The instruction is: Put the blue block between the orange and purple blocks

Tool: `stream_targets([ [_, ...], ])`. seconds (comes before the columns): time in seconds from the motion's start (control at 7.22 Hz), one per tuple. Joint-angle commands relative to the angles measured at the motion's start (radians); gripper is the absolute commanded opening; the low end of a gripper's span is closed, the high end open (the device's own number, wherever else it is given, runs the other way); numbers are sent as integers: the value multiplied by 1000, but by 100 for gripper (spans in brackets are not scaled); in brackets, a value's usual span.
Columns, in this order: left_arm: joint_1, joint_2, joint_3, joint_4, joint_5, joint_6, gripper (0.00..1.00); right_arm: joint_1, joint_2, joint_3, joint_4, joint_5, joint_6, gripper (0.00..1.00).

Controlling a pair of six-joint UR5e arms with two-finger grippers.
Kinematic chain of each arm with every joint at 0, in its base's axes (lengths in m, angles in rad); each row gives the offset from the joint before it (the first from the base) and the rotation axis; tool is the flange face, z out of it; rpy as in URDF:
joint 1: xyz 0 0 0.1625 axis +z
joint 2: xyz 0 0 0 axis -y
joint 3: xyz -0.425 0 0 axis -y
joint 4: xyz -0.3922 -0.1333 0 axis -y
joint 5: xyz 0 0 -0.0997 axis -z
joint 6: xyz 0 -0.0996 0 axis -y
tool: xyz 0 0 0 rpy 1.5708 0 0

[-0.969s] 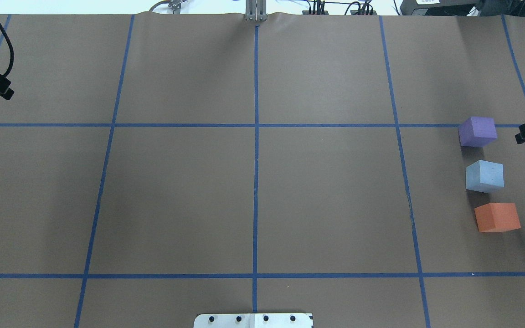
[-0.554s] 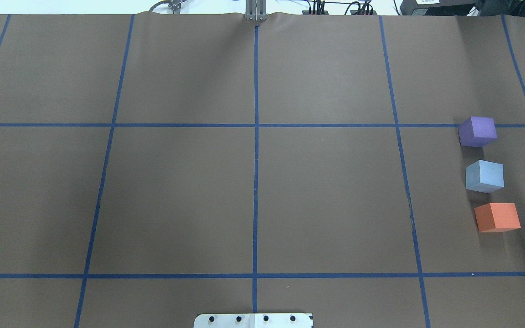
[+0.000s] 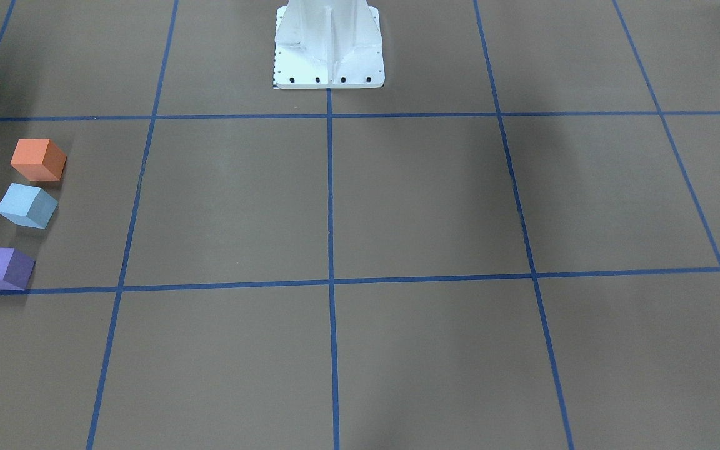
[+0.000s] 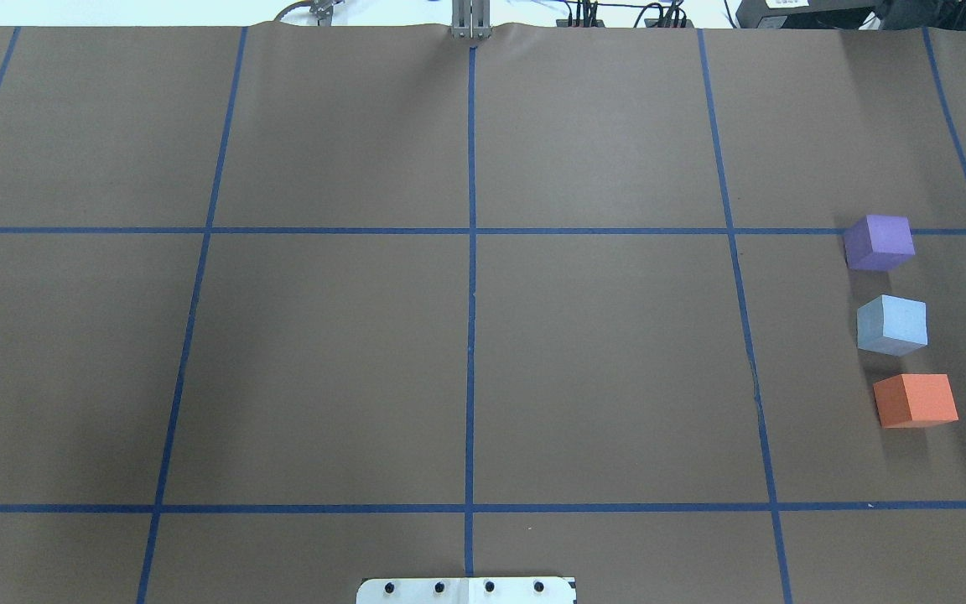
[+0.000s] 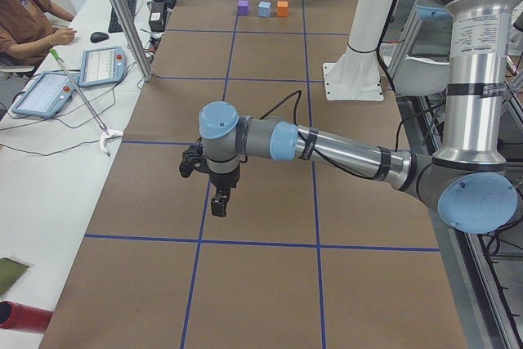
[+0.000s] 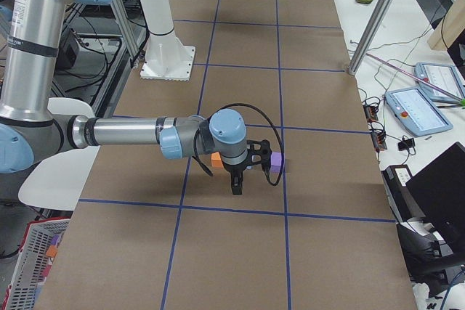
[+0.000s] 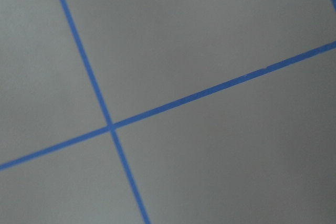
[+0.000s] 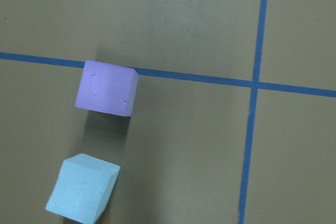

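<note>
"Brown paper covers the desk [image 4: 466, 352]. The blue block [image 4: 892, 325] sits at its right side, between the purple block [image 4: 879, 242] on the far side and the orange block [image 4: 915, 400] on the near side, apart from both."

"Then the placing looks finished. What could spoil it?"

"The right end effector [image 6: 236, 183] hangs off to the right of that row, close to the purple block in the side view. A low swing on its way out would probably shove a block, since they look light enough to slide on smooth paper. The blue block is also turned a little against its neighbours, so one corner points into a gap."

"Is that end effector wide, narrow, or carrying something?"

"It is carrying nothing, but whether it is wide or narrow cannot be told, because only a side camera shows it. The same goes for the left end effector [image 5: 216, 202], which hangs over bare paper well away on the left."

"And the surroundings?"

"Blue tape lines [image 4: 470, 252] cut the paper into a grid, and the sheet ripples slightly at the far edge. A white base plate [image 3: 329, 62] stands at the near edge. Beyond the far edge, an operator [image 5: 24, 18] sits at a bench with tablets [image 5: 102, 65]."
</note>
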Motion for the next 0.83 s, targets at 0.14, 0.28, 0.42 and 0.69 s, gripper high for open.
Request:
stream_targets([
  [0.14, -11, 48, 28, -45, 3, 2, 100, 8, -9, -34, 2, 13, 6, 100],
  [0.28, -46, 51, 24, -40, -7, 8, 100, 13, -12, -30, -6, 19, 5, 100],
  [0.42, -59, 54, 19, -30, -7, 8, 100, 13, 2, -36, -11, 22, 7, 100],
  [0.69, -58, 63, 30, -19, -7, 8, 100, 13, 42, -34, -99, 35, 10, 100],
])
